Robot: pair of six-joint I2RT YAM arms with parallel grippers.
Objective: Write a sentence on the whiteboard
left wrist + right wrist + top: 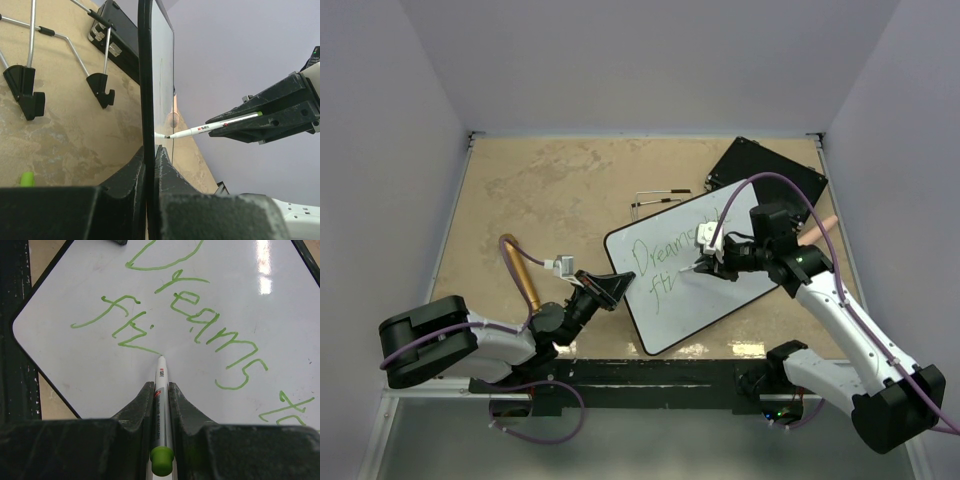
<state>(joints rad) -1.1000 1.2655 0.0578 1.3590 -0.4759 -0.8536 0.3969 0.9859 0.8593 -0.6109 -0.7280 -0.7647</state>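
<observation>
Nearest the right wrist camera, the right gripper has its fingers pressed together on a green-capped marker, and the tip touches the whiteboard at the end of the last green stroke. The whiteboard is held slanted above the tan table, between the two arms, with one far corner over a black case. The left gripper is clamped on the near short edge and only steadies the board. The green writing runs along the board's long axis, away from the left gripper. I judge the next letters must go that way, into the free white space under "Dreams".
</observation>
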